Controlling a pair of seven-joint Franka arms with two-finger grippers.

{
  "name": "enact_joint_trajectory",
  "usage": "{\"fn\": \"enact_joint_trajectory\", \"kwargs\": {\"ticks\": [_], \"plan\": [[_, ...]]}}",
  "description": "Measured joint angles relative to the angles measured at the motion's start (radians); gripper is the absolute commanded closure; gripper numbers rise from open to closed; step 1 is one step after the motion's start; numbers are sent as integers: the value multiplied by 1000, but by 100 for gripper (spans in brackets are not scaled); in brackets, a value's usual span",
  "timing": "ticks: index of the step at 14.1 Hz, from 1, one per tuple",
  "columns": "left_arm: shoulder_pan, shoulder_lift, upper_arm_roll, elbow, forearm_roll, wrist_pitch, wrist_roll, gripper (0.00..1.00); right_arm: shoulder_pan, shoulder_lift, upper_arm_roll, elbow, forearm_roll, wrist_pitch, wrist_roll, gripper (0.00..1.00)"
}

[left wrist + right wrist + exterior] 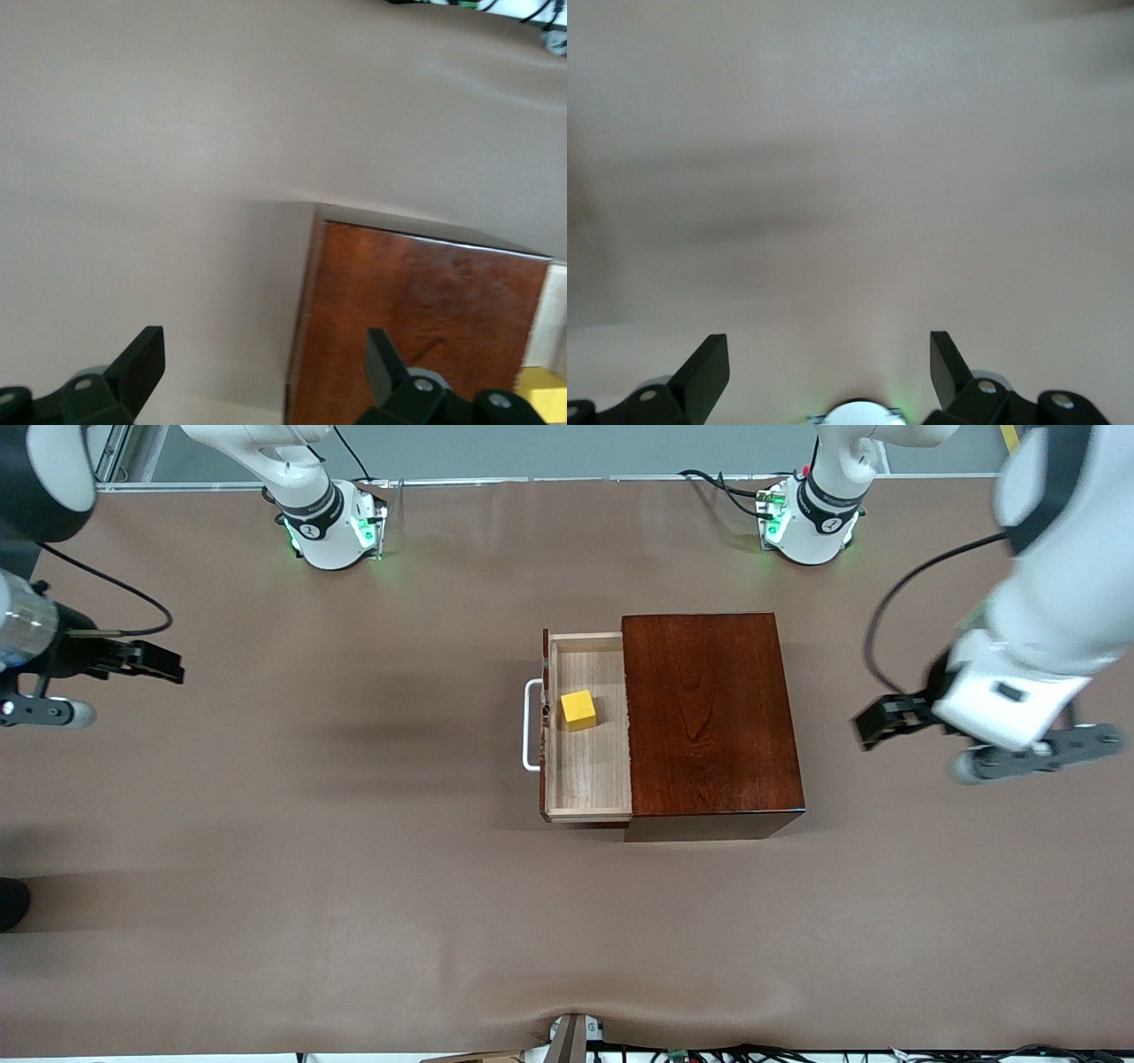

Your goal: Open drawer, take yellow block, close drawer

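Yellow block [578, 709] in open drawer [588, 775], both end effectors [161, 661] [879, 722] wide, empty, aloft

The box [709, 713] is dark reddish-brown wood with a visible grain and a glossy, polished top, while the drawer [589, 771] pulled out of it is pale, matt, unvarnished-looking wood with a smooth white bar handle [531, 726]. The yellow block [578, 709] looks smooth and evenly coloured. A matt brown cloth-like covering, faintly creased, lies over the bench [354, 868].
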State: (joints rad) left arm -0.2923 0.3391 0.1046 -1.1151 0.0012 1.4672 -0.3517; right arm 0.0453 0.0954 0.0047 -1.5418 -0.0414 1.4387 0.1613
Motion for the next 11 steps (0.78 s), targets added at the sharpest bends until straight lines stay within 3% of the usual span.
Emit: {"fn": "enact_joint_trajectory", "kwargs": {"ticks": [3,9,11], "plan": [[63,-99,-1,-122,0,-8,95,0,81,10,3,-2,0,-11,184,0],[77,-269,-11,-338,6,-6,101,0,181,86,5,-9,9,-63,467,0],[141,-296,-64,-367,7,-3,116,0,238,102,6,-10,13,-58,617,0]]}}
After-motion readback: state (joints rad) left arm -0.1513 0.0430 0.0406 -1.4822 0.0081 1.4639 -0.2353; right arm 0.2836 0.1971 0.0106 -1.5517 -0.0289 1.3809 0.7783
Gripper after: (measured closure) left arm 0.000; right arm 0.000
